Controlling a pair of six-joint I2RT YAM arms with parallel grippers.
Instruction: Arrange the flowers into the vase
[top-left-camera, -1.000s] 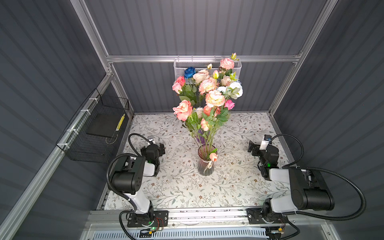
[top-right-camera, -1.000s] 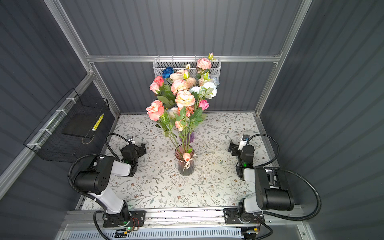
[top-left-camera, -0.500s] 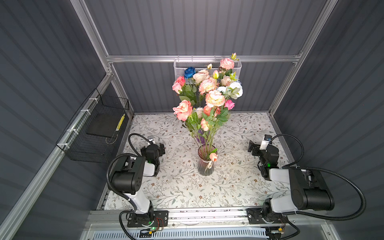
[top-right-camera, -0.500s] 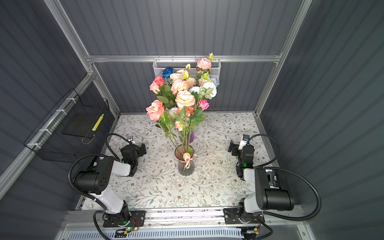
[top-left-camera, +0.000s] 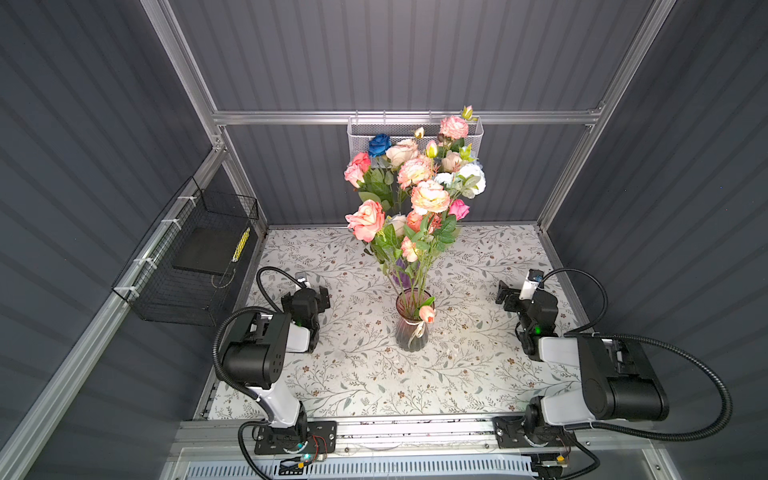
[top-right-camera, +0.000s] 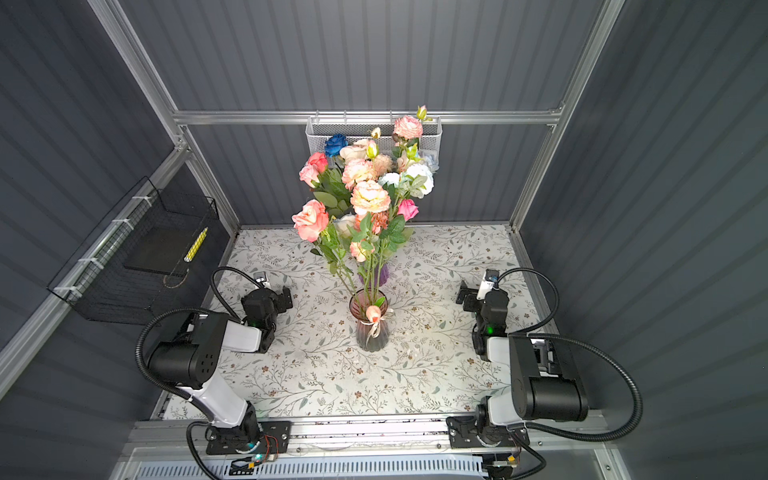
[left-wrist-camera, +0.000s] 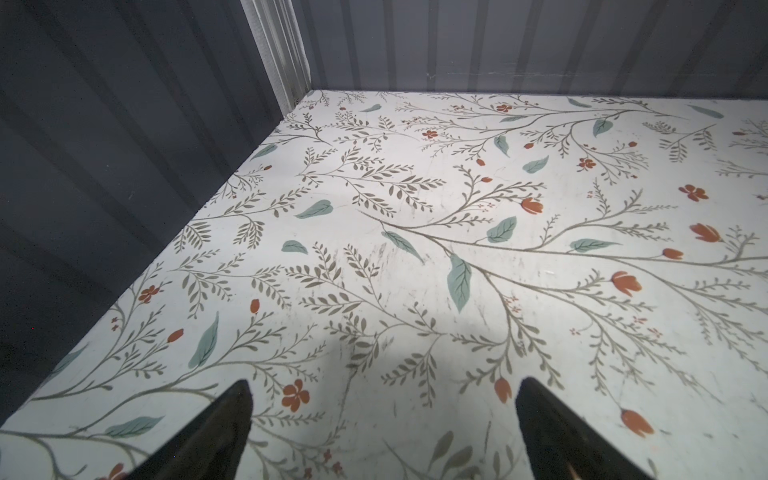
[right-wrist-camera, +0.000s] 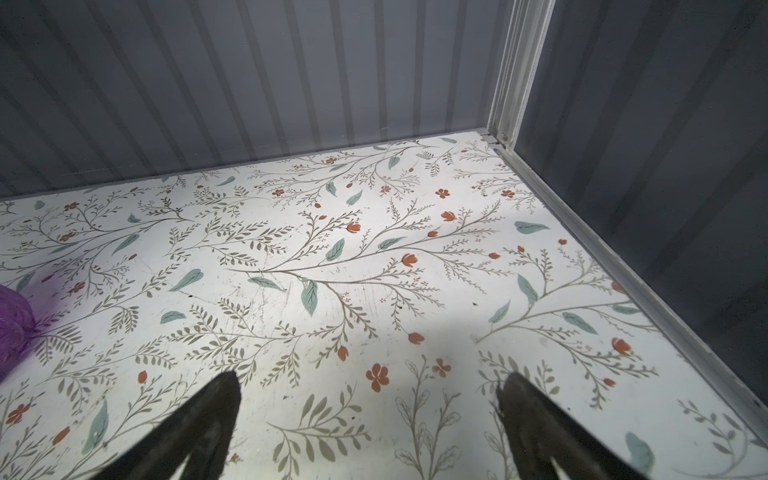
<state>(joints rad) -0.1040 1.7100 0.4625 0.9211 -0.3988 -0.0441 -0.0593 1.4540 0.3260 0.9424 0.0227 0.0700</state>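
Top views show the flowers (top-left-camera: 417, 185) and vase (top-left-camera: 411, 332) unmoved since earlier.

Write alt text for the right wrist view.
The right gripper stands open and empty over the floral-patterned table. A purple object peeks in at the edge; grey ribbed walls meet at a metal post.

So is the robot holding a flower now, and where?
No. Both the left gripper and right gripper are open and empty; the flowers stand in the vase.
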